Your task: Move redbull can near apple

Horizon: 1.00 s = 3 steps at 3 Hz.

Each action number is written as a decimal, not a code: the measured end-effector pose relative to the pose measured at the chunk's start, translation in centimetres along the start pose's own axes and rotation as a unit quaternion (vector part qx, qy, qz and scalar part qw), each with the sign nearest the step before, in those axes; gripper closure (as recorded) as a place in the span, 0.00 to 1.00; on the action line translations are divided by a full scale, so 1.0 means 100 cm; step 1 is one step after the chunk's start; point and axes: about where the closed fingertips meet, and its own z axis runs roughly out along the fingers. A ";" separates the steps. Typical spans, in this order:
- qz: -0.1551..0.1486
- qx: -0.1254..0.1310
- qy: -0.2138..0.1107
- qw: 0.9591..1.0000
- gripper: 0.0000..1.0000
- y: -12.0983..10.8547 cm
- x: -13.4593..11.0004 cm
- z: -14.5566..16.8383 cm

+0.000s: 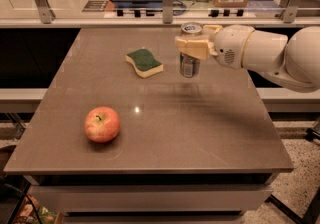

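Currently the jaws are gripping the can near its top and holding it just off the far side of the tabletop, well apart from the apple, so a low sweep is risking a knock against the sponge.

Arm: white, comes in from the right edge and reaches leftward, roughly level.
Wrist: rounded, directly behind the pincer.
Pincer: over the bench's far right part, tan fingers clamped on the upright redbull can.
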 end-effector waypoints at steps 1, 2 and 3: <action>0.001 -0.021 0.000 1.000 1.00 0.033 0.006 -0.005; 0.015 -0.039 0.006 0.999 1.00 0.066 0.014 -0.007; 0.026 -0.048 0.014 0.998 1.00 0.097 0.020 -0.005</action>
